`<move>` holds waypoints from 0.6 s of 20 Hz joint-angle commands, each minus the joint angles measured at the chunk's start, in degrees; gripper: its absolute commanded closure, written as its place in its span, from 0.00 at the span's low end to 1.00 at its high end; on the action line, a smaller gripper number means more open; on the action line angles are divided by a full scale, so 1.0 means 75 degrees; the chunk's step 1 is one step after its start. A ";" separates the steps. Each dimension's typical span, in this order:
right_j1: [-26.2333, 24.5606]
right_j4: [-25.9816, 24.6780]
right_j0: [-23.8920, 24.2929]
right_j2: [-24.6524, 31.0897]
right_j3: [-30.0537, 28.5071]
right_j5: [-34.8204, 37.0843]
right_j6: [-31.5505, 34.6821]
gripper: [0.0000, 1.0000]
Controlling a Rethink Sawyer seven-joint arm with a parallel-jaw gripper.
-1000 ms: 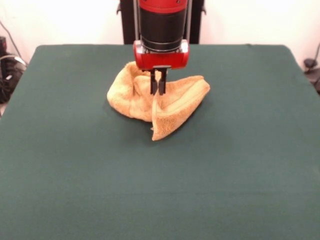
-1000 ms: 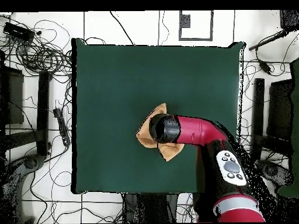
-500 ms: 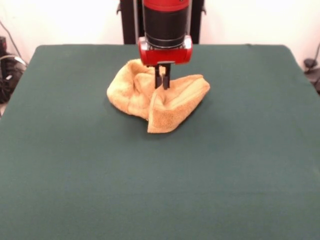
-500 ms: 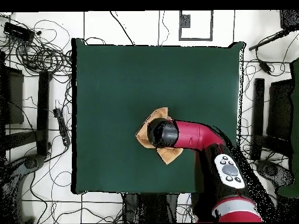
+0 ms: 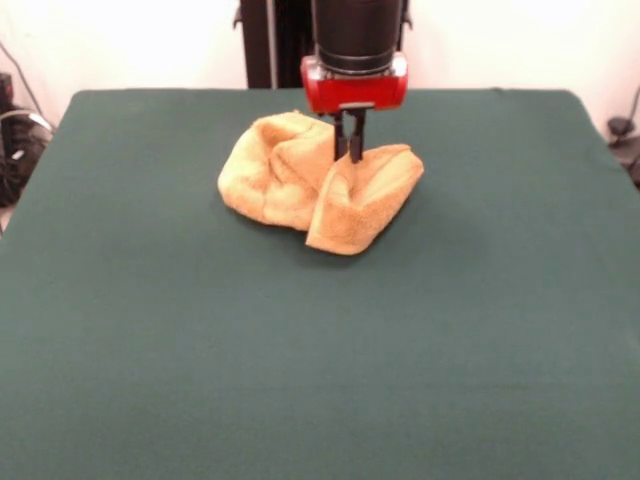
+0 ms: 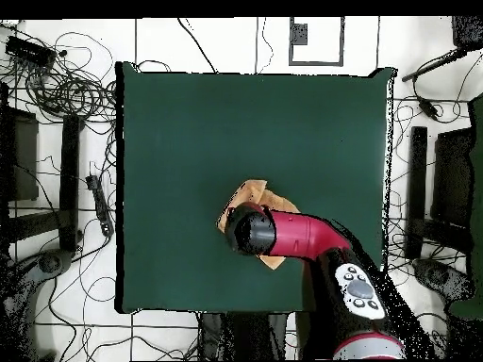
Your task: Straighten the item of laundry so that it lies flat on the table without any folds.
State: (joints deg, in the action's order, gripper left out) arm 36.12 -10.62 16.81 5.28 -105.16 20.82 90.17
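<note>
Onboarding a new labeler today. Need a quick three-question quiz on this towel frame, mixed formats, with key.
1. True or false: the towel lies flat and fully spread on the table.
2. Multiple choice: in the front view, where is the gripper?
A. parked off the table edge
B. down at the towel's crumpled top, fingers close together on a raised fold
C. resting on bare green cloth away from the towel
3. Fill in: in the overhead view, the arm covers much of the ______.

Key: 1 false; 2 B; 3 towel.
</note>
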 commanded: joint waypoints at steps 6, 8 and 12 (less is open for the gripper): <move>-0.0063 0.0638 -0.0395 0.0209 -0.1414 -0.0648 0.2010 1.00; -0.0033 0.0662 -0.0416 0.0188 -0.1521 -0.0769 0.2022 1.00; 0.0097 0.0710 -0.0540 0.0108 -0.1903 -0.1178 0.2189 1.00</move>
State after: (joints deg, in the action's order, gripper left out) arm 37.01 -8.57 15.91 5.09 -110.83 16.57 90.17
